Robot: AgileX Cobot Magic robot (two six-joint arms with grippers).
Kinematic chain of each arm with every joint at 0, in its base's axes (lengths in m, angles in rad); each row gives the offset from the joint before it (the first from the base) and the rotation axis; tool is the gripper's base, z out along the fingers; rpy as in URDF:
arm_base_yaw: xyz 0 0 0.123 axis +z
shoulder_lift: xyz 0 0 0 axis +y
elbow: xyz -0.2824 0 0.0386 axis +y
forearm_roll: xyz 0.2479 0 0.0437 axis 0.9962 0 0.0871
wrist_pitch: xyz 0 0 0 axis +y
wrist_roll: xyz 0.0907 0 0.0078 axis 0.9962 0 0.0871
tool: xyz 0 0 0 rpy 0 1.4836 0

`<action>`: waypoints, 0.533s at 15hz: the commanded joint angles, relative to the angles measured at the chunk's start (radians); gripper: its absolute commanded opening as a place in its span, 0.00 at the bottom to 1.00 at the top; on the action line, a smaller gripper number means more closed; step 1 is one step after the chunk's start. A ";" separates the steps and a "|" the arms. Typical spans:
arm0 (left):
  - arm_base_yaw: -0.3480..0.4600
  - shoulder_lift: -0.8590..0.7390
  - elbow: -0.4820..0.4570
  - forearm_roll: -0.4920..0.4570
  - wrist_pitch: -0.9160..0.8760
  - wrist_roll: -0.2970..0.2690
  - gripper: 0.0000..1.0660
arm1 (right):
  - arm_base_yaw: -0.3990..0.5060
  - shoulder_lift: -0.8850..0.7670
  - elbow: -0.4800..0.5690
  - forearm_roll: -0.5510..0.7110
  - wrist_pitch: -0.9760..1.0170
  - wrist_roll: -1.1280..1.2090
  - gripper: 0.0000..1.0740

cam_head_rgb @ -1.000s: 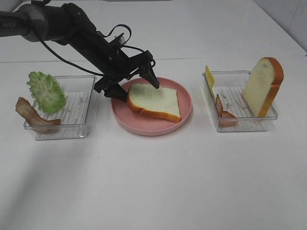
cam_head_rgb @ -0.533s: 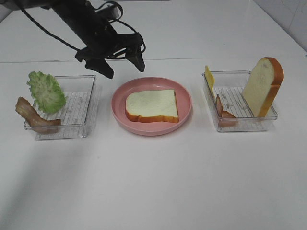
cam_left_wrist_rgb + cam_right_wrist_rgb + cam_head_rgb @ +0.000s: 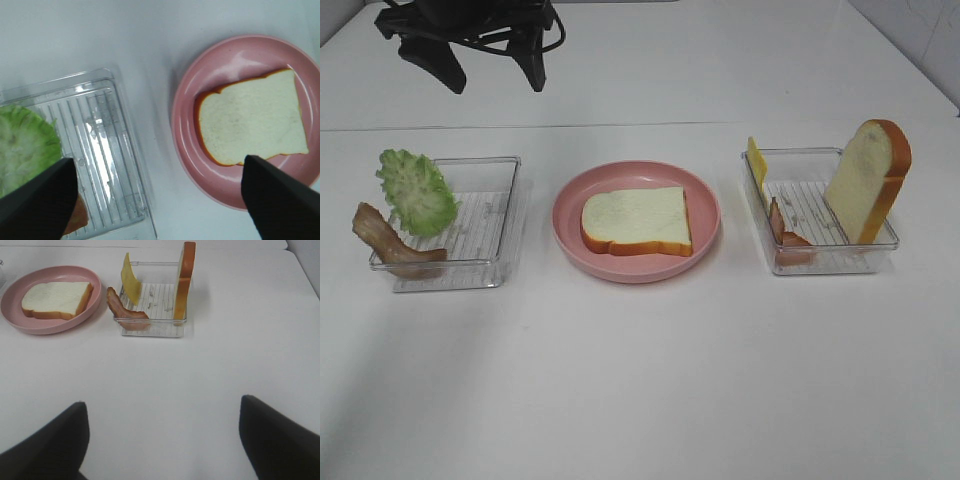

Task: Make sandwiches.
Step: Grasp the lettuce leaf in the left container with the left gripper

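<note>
A white bread slice (image 3: 635, 220) with orange-brown crust lies flat on the round pink plate (image 3: 705, 200); it also shows in the left wrist view (image 3: 252, 125) and the right wrist view (image 3: 55, 299). My left gripper (image 3: 485, 62) is open and empty, high above the table behind the left tray; in its wrist view (image 3: 159, 165) it hangs between tray and plate. Green lettuce (image 3: 415, 190) and a brown bacon strip (image 3: 385, 240) rest on the left tray (image 3: 485, 225). My right gripper (image 3: 160, 405) is open and empty over bare table, well in front of the right tray.
The right clear tray (image 3: 820, 255) holds an upright bread slice (image 3: 868, 180), a yellow cheese square (image 3: 757, 160) and a pink-brown meat strip (image 3: 785, 235). The table is white, with a back edge line behind the trays.
My left gripper has let go of the bread slice on the plate and has risen and moved back to the left. The slice now lies flat.
</note>
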 commanded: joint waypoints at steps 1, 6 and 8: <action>0.031 -0.029 -0.001 0.011 0.079 -0.020 0.79 | 0.000 -0.009 -0.001 -0.004 -0.010 -0.003 0.73; 0.131 -0.056 0.066 0.039 0.079 -0.010 0.79 | 0.000 -0.009 -0.001 -0.005 -0.010 -0.003 0.73; 0.166 -0.056 0.116 0.053 0.079 -0.009 0.79 | 0.000 -0.009 -0.001 -0.006 -0.010 -0.003 0.73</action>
